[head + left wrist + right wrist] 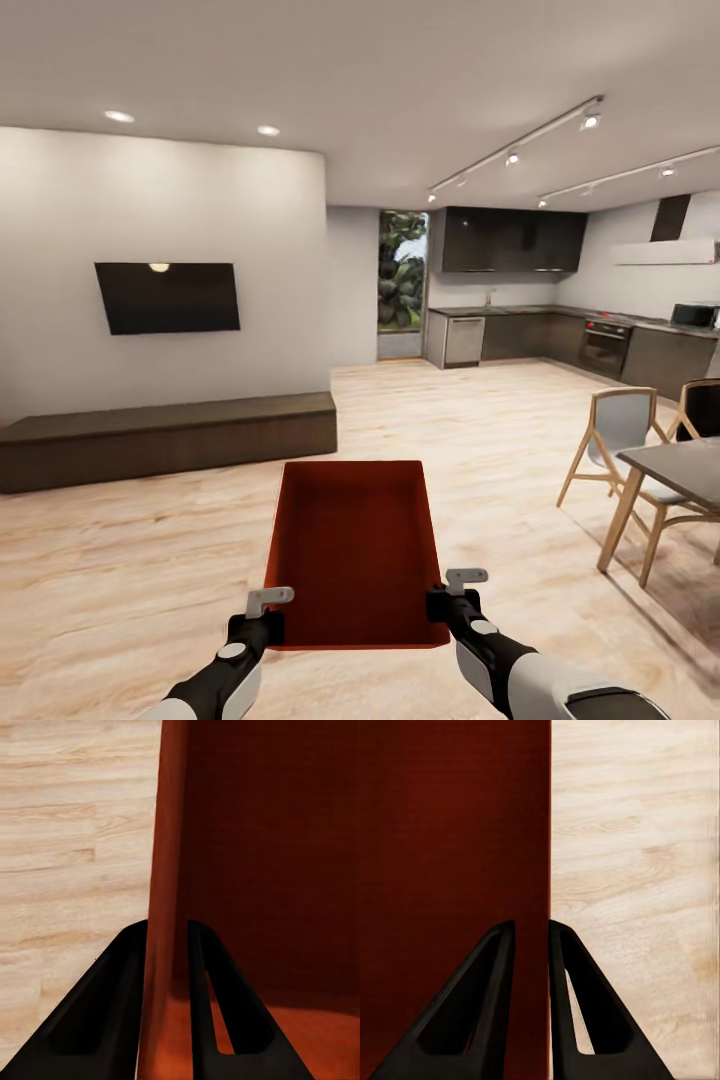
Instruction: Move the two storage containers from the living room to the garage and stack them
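Above the wood floor [120, 570] — both end effectors clamp the storage container [355, 545].

Bright even ceiling light; soft shadows; sharp.

I saw a matt, smooth red-orange rectangular plastic container [355, 540], a pale wood-plank floor [130, 570] w/ satin grain, and matt black gripper fingers [112, 1020].

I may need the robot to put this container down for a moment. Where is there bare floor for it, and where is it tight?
Bare wood floor lies between the low TV bench and the held storage container, and ahead toward the kitchen cabinets. It is crowded at the right, around the dining table and chairs.
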Motion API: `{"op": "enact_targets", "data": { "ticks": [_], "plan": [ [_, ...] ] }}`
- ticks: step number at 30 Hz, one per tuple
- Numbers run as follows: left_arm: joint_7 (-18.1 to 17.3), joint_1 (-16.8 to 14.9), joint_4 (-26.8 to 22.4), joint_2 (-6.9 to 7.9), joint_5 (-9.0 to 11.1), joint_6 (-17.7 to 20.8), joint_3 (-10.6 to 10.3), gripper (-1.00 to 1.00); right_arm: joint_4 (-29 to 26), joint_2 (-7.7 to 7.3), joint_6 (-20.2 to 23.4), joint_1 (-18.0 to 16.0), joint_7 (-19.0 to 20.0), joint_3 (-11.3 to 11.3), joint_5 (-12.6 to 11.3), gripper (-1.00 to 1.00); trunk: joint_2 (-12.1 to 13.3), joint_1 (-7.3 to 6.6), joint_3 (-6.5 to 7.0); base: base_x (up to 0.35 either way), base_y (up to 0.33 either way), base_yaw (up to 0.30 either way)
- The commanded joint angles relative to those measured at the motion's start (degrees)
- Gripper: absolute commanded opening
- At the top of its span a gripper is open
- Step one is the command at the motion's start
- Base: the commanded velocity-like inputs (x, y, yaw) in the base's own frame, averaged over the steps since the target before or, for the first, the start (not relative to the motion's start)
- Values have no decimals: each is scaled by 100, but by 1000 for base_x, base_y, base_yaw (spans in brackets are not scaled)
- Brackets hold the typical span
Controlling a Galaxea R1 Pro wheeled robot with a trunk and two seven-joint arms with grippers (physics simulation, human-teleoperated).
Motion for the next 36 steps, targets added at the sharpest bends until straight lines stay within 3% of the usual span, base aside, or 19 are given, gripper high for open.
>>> {"op": "enact_targets", "data": {
  "ticks": [1, 36],
  "plan": [
    [49, -8, -20, 4, -9, -144, 15, -100, 25, 3, -19, -3, -10, -13, -72, -100, -6, 1, -8, 0, 0, -278],
    [34, -8, -20, 4, 0, -139, 17, -100, 25, 3, -19, -3, -10, -13, -72, -100, -6, 1, -8, 0, 0, -277]
  ]
}}
